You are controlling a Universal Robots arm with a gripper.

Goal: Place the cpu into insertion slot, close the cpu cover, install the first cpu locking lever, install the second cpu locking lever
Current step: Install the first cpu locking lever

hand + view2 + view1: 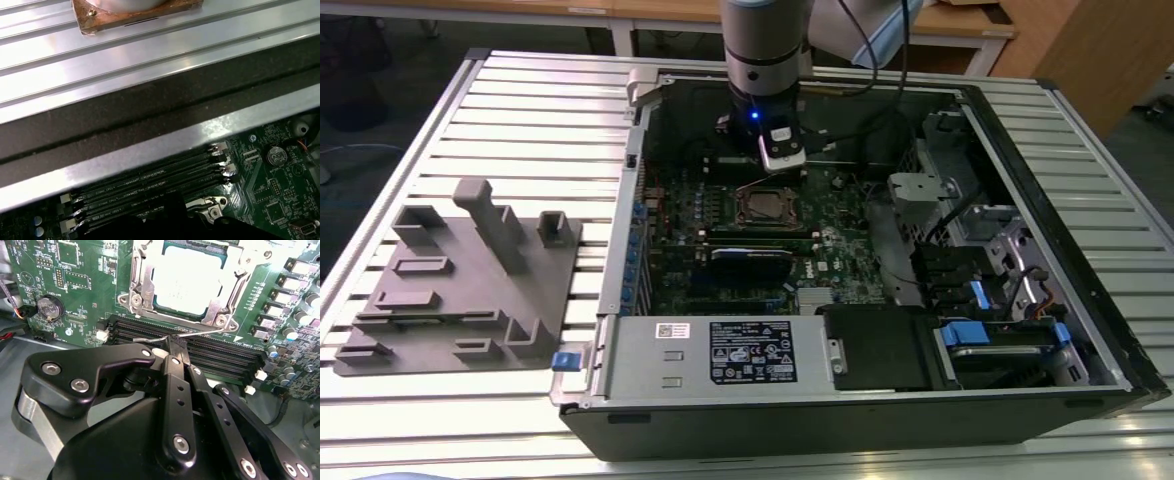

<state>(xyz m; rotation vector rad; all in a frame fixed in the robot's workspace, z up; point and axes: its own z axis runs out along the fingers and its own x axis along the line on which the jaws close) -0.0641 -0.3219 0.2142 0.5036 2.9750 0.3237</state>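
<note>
Gripper point(176, 342) is down over the green board point(85, 275), its fingers pressed together close to the thin wire lever point(205, 331) just beside the slot point(765, 205). The cpu point(192, 280) sits flat in that slot, shining bright, with the cover point(134, 287) lying closed around it in the second wrist view.

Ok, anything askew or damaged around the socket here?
Nothing stands out. The cpu sits square under the cover; the one loose part, a wire lever, is close to the gripper.
</note>
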